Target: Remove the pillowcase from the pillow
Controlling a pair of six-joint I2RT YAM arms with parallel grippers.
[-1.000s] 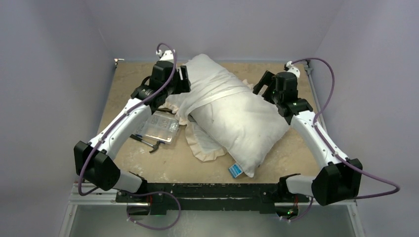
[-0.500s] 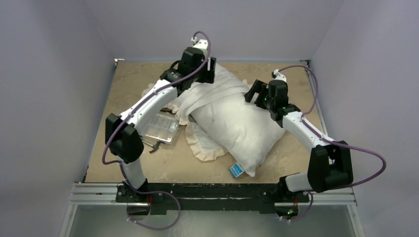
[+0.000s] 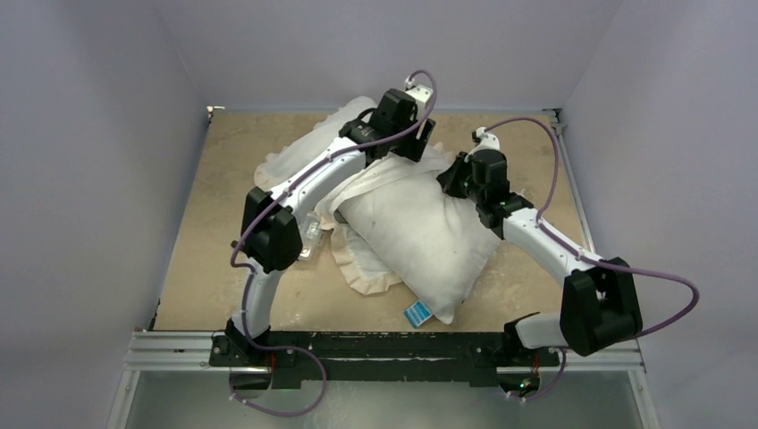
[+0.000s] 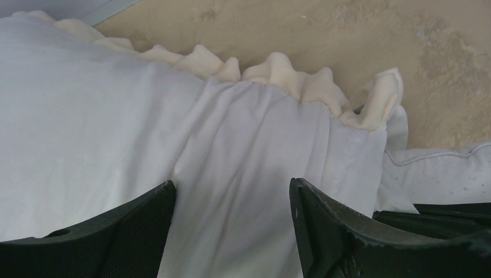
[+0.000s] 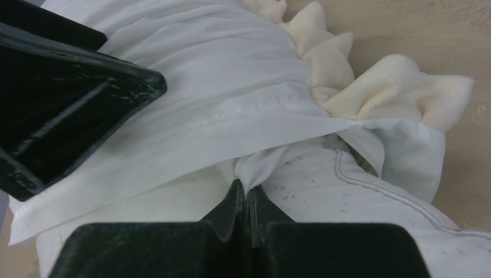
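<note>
The plump white pillow lies slantwise in the middle of the table, its blue tag at the near corner. The pillowcase, white with a cream frill, covers its far end and spills left. My left gripper hovers open over the pillowcase's white cloth near the frill, at the pillow's far end. My right gripper is shut on a small pinch of white cloth just under the pillowcase's hem. The pinch looks like the pillow's own fabric, beside its piped seam.
A clear plastic tray sits left of the pillow, mostly hidden by my left arm's elbow. More cream frill lies flat at the pillow's near left. Lavender walls close in the tan table on three sides.
The left arm swung right across the pillow's far end, its gripper still open. The right gripper moved left onto the pillow by the hem and closed on a pinch of cloth.
</note>
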